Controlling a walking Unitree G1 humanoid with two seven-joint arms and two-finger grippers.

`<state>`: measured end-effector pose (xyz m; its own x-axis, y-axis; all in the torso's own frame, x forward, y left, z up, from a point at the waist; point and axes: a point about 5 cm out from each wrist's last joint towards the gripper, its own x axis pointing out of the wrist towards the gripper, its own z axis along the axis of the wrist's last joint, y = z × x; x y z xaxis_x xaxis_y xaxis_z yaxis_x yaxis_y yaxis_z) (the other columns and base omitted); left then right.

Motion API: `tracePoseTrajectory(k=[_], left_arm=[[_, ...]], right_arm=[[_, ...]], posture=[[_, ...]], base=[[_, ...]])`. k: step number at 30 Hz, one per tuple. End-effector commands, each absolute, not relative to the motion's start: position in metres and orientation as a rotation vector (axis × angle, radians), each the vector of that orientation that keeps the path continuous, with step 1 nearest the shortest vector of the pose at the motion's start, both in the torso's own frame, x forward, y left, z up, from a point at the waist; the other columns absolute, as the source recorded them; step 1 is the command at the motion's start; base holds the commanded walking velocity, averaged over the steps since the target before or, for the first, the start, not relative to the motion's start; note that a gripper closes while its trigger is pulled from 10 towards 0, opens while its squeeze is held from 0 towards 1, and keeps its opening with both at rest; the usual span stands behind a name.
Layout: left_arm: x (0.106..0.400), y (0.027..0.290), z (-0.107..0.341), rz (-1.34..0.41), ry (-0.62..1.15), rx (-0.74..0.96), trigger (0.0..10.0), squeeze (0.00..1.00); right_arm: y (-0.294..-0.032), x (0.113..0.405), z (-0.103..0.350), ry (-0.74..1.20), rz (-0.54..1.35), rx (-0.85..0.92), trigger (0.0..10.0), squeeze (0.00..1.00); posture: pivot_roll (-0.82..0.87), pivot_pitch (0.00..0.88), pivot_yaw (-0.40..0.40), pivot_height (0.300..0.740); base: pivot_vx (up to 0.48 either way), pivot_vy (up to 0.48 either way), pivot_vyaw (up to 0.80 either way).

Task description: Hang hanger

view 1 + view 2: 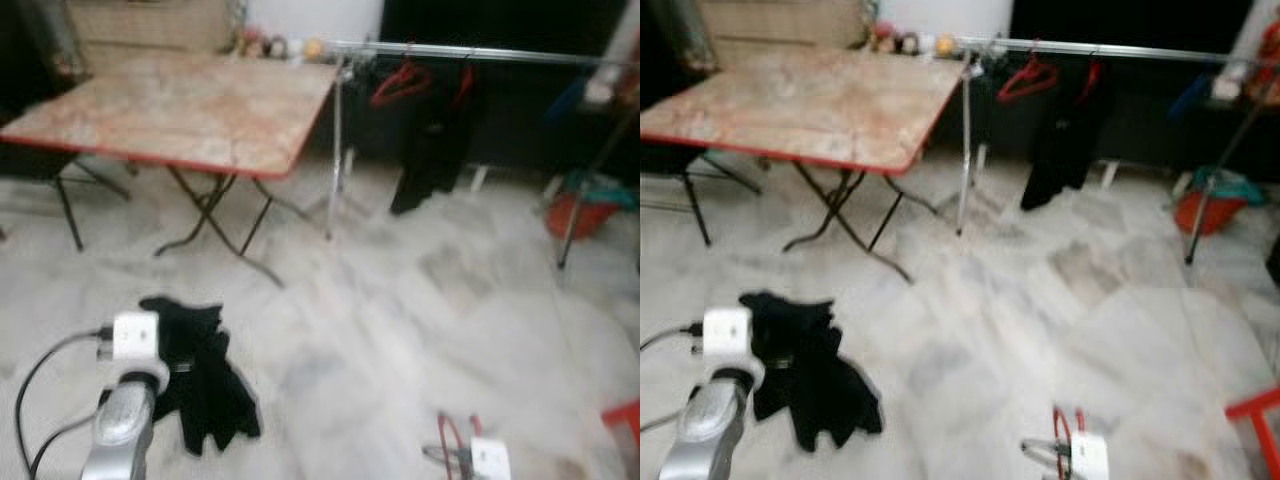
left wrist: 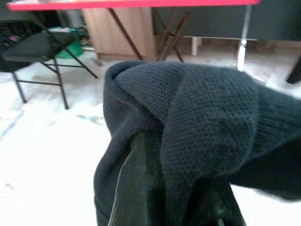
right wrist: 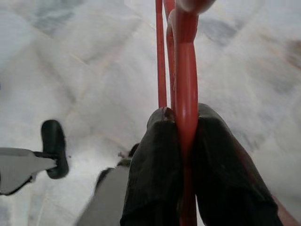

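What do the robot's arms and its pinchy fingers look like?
The left arm is a shiny silver tube with a white boxy block at the wrist, and a black cable loops off it. The right arm also ends in a white block. Each gripper has two long black fingers: the right gripper shows thick, rounded, dark ones, and one finger of the left gripper looks smooth and slightly speckled.

Table (image 1: 190,110): folding, with a red-edged marbled top and crossed dark legs; seen at the upper left on the pale marble floor (image 1: 400,330).
Small items (image 1: 275,46): lined up at the table's far edge, too blurred to be told apart.
Folding chair (image 2: 40,52): dark, set beside the table.
Bucket (image 1: 585,210): orange-red, placed at the far right.
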<state>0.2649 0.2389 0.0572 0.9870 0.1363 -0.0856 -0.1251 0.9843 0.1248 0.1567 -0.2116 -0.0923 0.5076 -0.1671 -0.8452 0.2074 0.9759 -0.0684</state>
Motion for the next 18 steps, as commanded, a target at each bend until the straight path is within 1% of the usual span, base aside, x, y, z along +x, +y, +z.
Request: tracePoseTrajectory(k=[1, 5, 17, 18], left_arm=[[0.269, 0.236, 0.065, 0.124, 0.059, 0.123, 10.0, 0.00], [0.269, 0.235, 0.067, 0.114, 0.047, 0.126, 10.0, 0.00], [0.268, 0.226, 0.065, 0.064, 0.063, 0.129, 10.0, 0.00], [0.271, 0.223, 0.066, 0.059, 0.062, 0.125, 10.0, 0.00]], right_arm=[[-0.215, 0.154, -0.093, 1.017, -0.249, 0.069, 10.0, 0.00], [-0.209, 0.155, -0.093, 1.003, -0.245, 0.094, 10.0, 0.00], [-0.208, 0.151, -0.095, 1.021, -0.238, 0.077, 10.0, 0.00], [-0.208, 0.150, -0.095, 1.019, -0.241, 0.081, 10.0, 0.00]], posture=[[0.10, 0.000, -0.002, 0.740], [0.11, 0.000, -0.004, 0.740], [0.12, 0.000, -0.019, 0.740], [0.13, 0.000, -0.021, 0.740]], base=[[0.000, 0.000, 0.46], [0.000, 0.000, 0.00], [0.000, 0.000, 0.00], [0.000, 0.296, 0.00]])
